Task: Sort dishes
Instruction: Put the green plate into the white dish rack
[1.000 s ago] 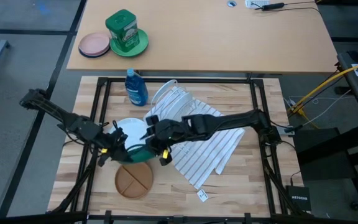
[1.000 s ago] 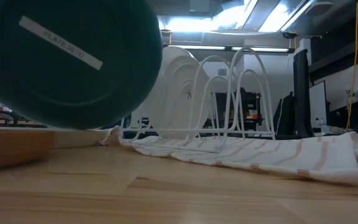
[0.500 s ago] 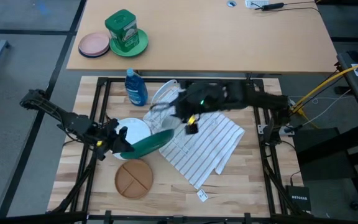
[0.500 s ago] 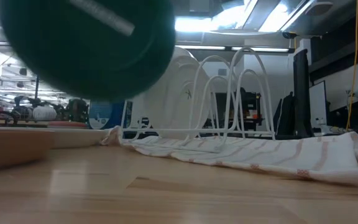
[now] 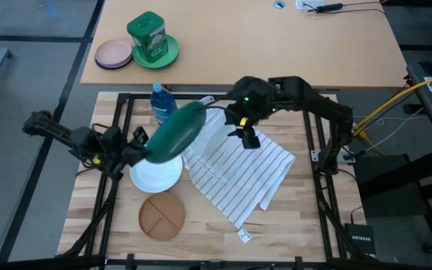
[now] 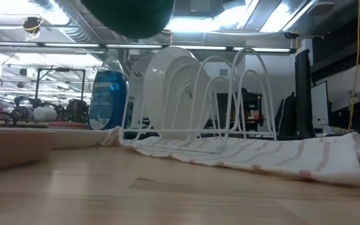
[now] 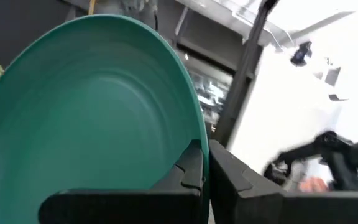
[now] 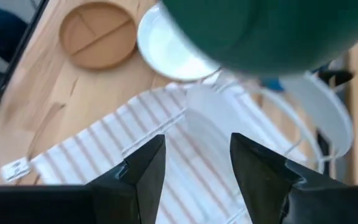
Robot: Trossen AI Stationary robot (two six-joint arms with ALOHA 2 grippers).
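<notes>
Currently left gripper (image 5: pixel 142 146) fingers clamped on dark green plate (image 5: pixel 175 132) rim, plate held tilted in air over white plate (image 5: pixel 156 172) beside rack (image 5: pixel 212 139). Right gripper (image 5: pixel 247 136) above rack, fingers apart, empty.

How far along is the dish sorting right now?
Done: white plates stand in the dish rack. In hand: the left gripper holds the dark green plate up in the air near the rack. Left: a white plate and the tan divided plate on the table. The right gripper hovers open above the rack.
</notes>
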